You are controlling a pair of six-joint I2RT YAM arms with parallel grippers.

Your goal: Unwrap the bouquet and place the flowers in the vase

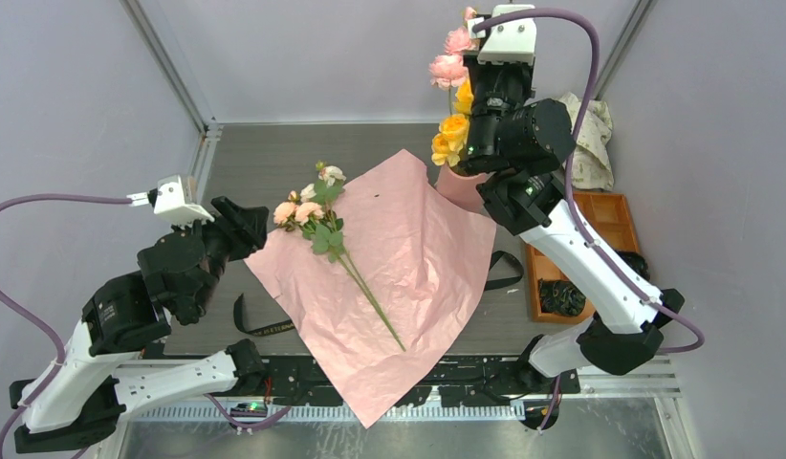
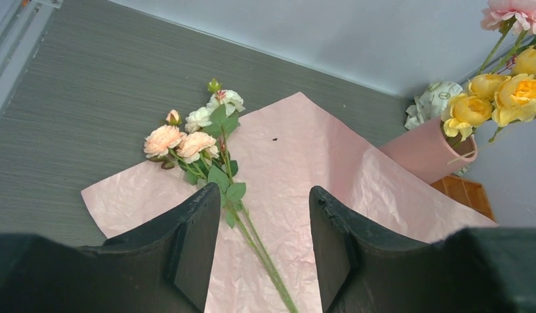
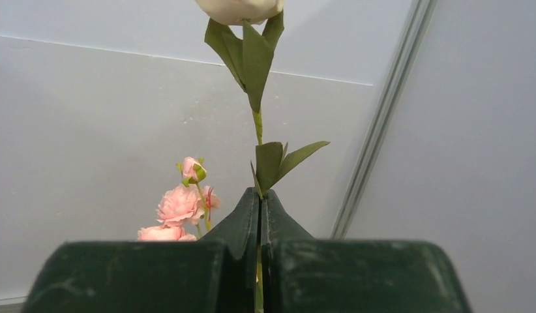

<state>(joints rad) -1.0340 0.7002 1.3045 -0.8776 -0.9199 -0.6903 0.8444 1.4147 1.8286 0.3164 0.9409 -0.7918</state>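
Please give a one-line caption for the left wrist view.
Open left gripper facing a peach and cream flower stem lying on unfolded pink paper, the vase of yellow roses beyond.

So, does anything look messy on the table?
Yes. A corner of the pink paper hangs over the near table edge, a black ribbon lies loose beside it, and one flower spray lies on the paper, not in the vase.

Peach and cream flowers (image 1: 308,212) lie on the flattened pink paper (image 1: 408,258); yellow and pink ones stand in the vase (image 2: 425,153).
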